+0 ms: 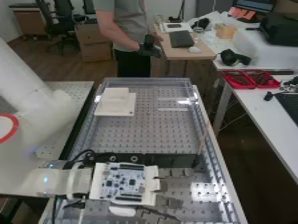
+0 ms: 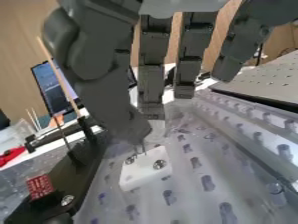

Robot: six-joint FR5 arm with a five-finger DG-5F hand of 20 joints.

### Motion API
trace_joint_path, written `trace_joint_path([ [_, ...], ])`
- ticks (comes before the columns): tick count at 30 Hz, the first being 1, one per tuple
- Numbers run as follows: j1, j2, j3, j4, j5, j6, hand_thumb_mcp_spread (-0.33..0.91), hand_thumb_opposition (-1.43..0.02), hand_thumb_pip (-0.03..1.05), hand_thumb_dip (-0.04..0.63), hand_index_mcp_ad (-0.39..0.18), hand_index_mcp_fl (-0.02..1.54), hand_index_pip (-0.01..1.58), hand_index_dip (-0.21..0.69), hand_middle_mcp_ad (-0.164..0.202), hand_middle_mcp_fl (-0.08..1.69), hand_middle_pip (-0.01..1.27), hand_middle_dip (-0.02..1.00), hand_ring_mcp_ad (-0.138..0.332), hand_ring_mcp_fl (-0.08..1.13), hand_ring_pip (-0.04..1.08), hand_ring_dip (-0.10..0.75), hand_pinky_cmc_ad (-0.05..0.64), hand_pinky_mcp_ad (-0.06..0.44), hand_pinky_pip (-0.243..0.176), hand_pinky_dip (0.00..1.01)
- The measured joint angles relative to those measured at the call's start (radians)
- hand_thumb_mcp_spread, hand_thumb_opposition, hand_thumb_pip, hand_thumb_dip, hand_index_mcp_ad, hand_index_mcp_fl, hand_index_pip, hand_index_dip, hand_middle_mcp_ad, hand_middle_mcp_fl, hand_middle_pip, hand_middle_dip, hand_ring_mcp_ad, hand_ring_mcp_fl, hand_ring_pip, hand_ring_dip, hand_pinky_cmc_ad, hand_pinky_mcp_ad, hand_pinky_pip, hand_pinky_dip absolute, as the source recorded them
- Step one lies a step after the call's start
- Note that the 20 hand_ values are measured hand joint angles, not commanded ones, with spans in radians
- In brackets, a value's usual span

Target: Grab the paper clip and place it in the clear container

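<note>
Silvery and thin, the paper clip pokes down; fingers pinch it.

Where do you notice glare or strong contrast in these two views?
High view: bright glare patches on the perforated bench, strongest at its near right; wrist view: a pale sheen across the perforated surface, against which the hand looks dark.

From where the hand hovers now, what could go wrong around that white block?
The thin metal piece, perhaps the paper clip, is right beside the dark grey hand; any grip on it looks uncertain, so it could slip.

Just below is the small white block with two metal screws; lowering further might knock it.

If dropped, something so thin could be hard to spot against the hole-patterned surface.
</note>
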Motion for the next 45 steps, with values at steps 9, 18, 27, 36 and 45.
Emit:
trace_joint_path([
  [9,0.004,0.001,-0.002,-0.001,0.007,0.004,0.67,-0.92,0.69,0.316,-0.173,0.29,0.16,-0.182,-0.096,0.64,0.85,0.72,0.037,0.39,0.17,0.483,0.459,0.244,0.037,0.20],
  [18,0.007,-0.001,0.003,-0.012,0.012,0.004,0.62,-0.88,0.70,0.318,-0.176,0.29,0.16,-0.182,-0.093,0.56,0.74,0.70,0.037,0.39,0.17,0.483,0.459,0.244,0.037,0.20],
  [27,0.007,-0.001,0.000,-0.012,0.015,0.001,0.61,-0.86,0.71,0.316,-0.180,0.28,0.16,-0.182,-0.086,0.54,0.72,0.70,0.037,0.36,0.17,0.483,0.459,0.246,0.037,0.20],
  [36,0.008,0.002,-0.006,-0.009,0.015,-0.002,0.61,-0.86,0.71,0.316,-0.188,0.28,0.16,-0.182,-0.084,0.54,0.72,0.68,0.038,0.36,0.17,0.483,0.461,0.248,0.037,0.20],
  [45,0.009,0.002,-0.011,-0.003,0.016,-0.004,0.64,-0.90,0.71,0.316,-0.185,0.28,0.16,-0.182,-0.084,0.62,0.80,0.69,0.038,0.36,0.18,0.483,0.457,0.232,0.037,0.20],
])
